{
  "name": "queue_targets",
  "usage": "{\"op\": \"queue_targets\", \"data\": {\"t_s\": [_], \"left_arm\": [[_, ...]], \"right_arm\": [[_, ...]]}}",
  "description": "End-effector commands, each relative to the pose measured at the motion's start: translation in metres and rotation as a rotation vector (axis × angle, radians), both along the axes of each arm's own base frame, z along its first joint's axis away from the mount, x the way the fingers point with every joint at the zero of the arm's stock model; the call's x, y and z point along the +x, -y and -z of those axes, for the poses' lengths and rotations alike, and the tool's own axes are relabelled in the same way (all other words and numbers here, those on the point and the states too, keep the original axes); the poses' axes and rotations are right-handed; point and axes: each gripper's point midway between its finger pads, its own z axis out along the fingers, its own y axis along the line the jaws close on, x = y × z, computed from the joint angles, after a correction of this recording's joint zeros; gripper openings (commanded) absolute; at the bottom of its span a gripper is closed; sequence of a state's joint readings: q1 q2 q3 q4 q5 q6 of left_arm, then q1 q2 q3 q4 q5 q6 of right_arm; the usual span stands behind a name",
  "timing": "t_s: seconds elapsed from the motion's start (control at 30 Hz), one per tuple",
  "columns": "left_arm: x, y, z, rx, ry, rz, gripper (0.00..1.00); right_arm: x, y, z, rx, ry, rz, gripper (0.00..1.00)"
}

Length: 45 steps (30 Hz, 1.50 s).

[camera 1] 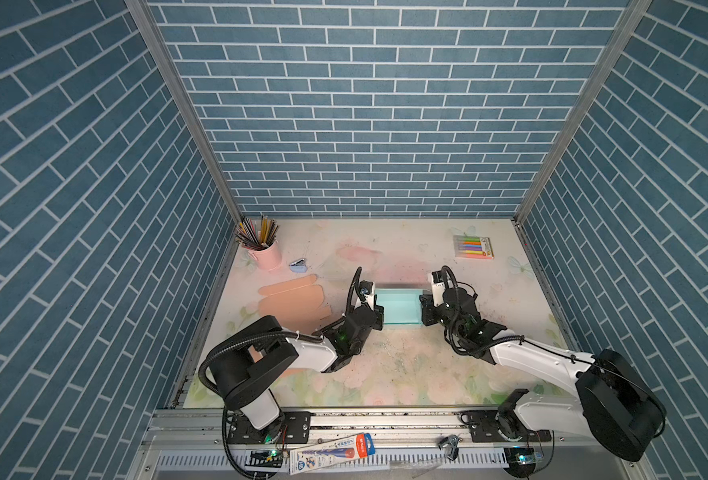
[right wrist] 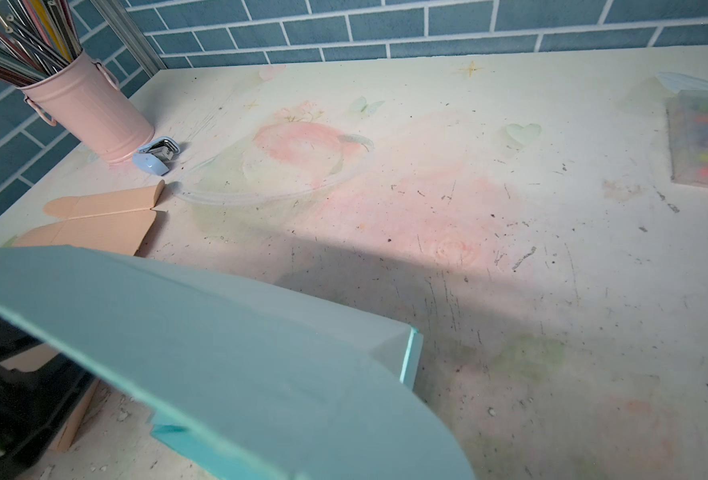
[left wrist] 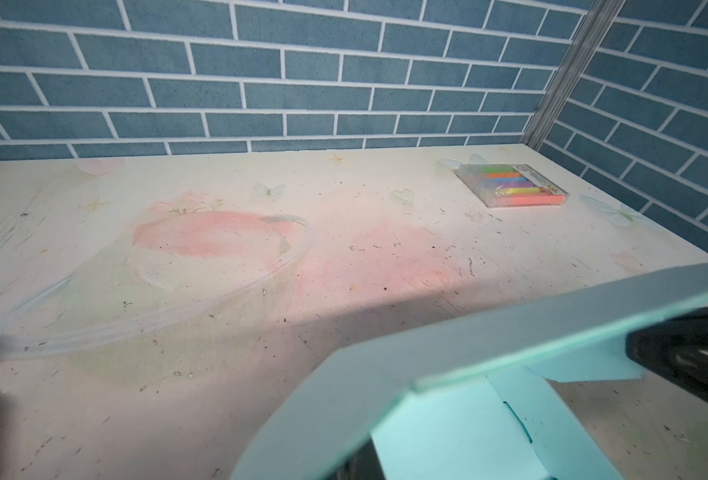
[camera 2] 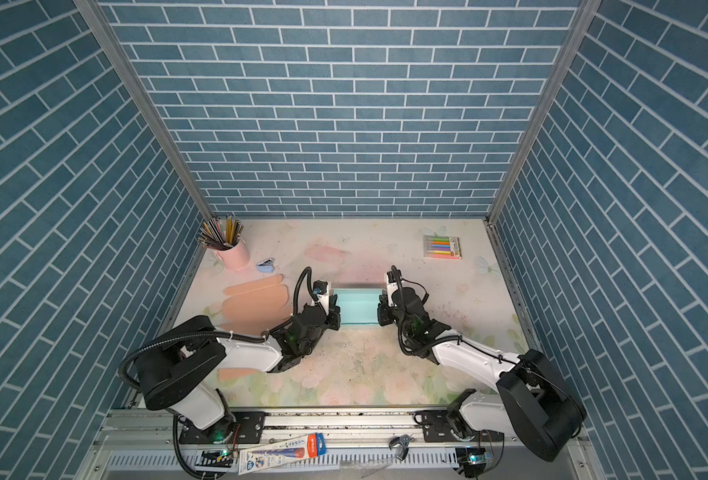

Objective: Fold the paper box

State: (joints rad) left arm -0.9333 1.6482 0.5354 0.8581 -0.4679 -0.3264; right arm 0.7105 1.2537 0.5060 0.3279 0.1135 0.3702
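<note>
The teal paper box [camera 1: 398, 307] [camera 2: 358, 307] sits open-topped at the middle of the table, its far wall standing. My left gripper [camera 1: 379, 313] [camera 2: 335, 311] presses at its left end and my right gripper [camera 1: 424, 309] [camera 2: 381, 309] at its right end. Both are shut, each on a rounded side flap of the box. In the left wrist view the flap [left wrist: 385, 374] rises right over the jaws and hides them. The right wrist view has the other flap [right wrist: 219, 353] covering the jaws the same way.
A flat peach cardboard blank [camera 1: 294, 303] lies left of the box, under the left arm. A pink pencil cup [camera 1: 265, 253] and a small blue stapler [camera 1: 299, 266] stand at the back left. A marker pack [camera 1: 473, 247] lies at the back right.
</note>
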Motion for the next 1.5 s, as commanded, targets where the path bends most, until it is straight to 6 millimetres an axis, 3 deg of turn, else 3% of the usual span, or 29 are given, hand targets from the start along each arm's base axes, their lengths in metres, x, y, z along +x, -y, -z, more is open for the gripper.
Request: {"op": "queue_targets", "data": {"t_s": [0.0,0.33,0.5,0.93,1.2,1.47], "left_arm": [[-0.011,0.015,0.001,-0.036,0.009,0.058,0.02],[-0.022,0.020,0.012,-0.037,0.011,0.088,0.01],[-0.024,0.023,0.014,-0.045,0.010,0.087,0.01],[-0.029,0.030,0.029,-0.022,0.001,0.091,0.01],[-0.030,0.029,0.036,-0.002,-0.012,0.081,0.01],[-0.028,0.027,0.044,0.018,-0.023,0.066,0.01]], "right_arm": [[-0.010,-0.010,-0.001,0.027,-0.005,-0.044,0.09],[-0.021,-0.009,0.003,0.012,0.004,-0.057,0.09],[-0.026,-0.001,0.000,0.021,0.031,-0.042,0.10],[-0.034,0.016,0.015,0.010,0.001,0.010,0.13],[-0.034,0.031,0.008,0.032,0.009,0.088,0.26],[-0.036,0.050,-0.011,0.045,0.074,0.154,0.36]]}}
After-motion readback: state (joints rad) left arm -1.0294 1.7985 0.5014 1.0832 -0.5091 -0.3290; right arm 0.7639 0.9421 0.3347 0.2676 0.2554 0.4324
